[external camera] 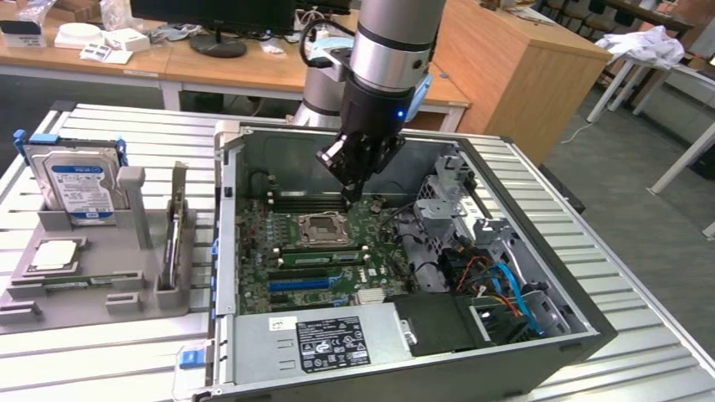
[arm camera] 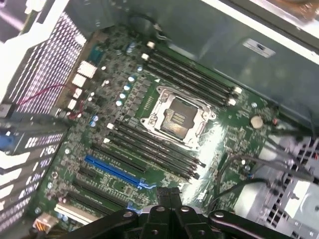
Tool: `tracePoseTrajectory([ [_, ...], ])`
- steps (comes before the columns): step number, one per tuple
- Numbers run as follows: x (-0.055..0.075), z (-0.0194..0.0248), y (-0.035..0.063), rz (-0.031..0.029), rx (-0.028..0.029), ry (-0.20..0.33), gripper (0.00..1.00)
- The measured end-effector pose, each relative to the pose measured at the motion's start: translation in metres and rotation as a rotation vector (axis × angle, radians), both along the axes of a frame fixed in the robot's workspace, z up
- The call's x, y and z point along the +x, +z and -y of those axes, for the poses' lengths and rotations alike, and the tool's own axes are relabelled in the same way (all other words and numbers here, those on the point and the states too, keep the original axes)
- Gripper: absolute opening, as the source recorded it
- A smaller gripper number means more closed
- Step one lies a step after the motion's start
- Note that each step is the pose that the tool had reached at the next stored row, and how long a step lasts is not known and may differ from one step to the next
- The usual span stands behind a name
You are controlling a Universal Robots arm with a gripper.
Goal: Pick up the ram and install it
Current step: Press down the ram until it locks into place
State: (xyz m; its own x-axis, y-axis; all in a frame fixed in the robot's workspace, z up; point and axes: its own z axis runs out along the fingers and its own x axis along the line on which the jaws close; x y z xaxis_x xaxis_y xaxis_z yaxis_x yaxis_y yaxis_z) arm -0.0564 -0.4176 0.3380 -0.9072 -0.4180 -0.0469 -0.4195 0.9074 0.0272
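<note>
The ram [external camera: 176, 224] stands on edge in the grey holder [external camera: 95, 289] outside the case, at nine o'clock from the motherboard [external camera: 324, 251] in the exterior view; the gripper [external camera: 354, 194] hangs over the board's slots, fingers closed, holding nothing; descending shut risks striking the socket [external camera: 321, 225] or slot latches

There is one open computer case [external camera: 564, 335] with one green motherboard [arm camera: 124, 119] inside. The motherboard has one empty processor socket [arm camera: 177, 117] in the middle. On the far side of the socket I count four black memory slots [arm camera: 192, 79], and on the near side four more. There is one blue expansion slot [arm camera: 112, 172]. On the grey holder [external camera: 95, 289] beside the case stand one hard drive [external camera: 79, 180] and one ram [external camera: 176, 230], and one square silver chip [external camera: 54, 255] lies there.
</note>
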Motion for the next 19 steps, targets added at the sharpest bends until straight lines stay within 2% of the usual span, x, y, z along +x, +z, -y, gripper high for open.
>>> tracePoseTrajectory([
  [10,0.0,0.0,-0.0007,0.0,-0.0001,-0.181,0.11],
  [15,0.0,0.0,-0.0008,-0.0005,-0.0001,-0.188,0.11],
  [17,-0.0002,0.0,-0.0008,-0.0042,-0.0004,-0.19,0.11],
  [19,-0.0002,-0.0001,-0.0008,-0.0125,-0.0006,-0.197,0.11],
])
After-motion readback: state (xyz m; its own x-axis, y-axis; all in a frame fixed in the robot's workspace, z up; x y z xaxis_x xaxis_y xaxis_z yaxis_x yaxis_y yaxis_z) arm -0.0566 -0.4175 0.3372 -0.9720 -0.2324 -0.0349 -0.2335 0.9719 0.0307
